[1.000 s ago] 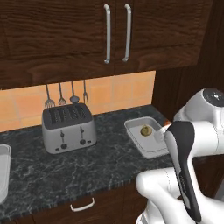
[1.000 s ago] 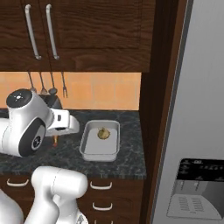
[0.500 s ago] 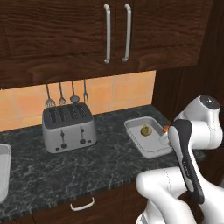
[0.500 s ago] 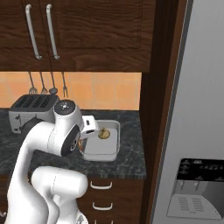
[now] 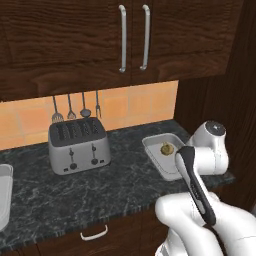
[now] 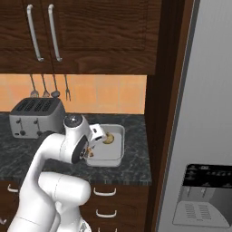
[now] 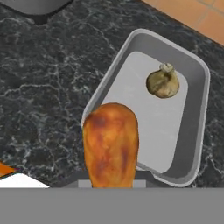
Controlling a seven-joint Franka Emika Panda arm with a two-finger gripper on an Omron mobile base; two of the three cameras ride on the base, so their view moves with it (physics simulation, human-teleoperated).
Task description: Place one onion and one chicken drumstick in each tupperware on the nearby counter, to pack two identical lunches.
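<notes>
Here the gripper pinches a drumstick, jaws pressed against its narrow end; the fingertips themselves are hidden behind the meat in the hand view. The drumstick hangs over the near rim of the tray, its bulbous end pointing to 12 o'clock. Inside the tray one onion lies at about 1 o'clock from the drumstick, well apart from it and near the far wall.

In the left base view the tray stands on the counter at 3 o'clock from the toaster; a second tray sits at the frame's 9 o'clock edge.

Procedure, as judged: carry the drumstick toward about 3 o'clock in the hand view until its whole length is over the bare floor, lower it close to the floor, then spread the jaws. Keep clear of the onion; a release over the rim risks the drumstick tipping out onto the counter.
</notes>
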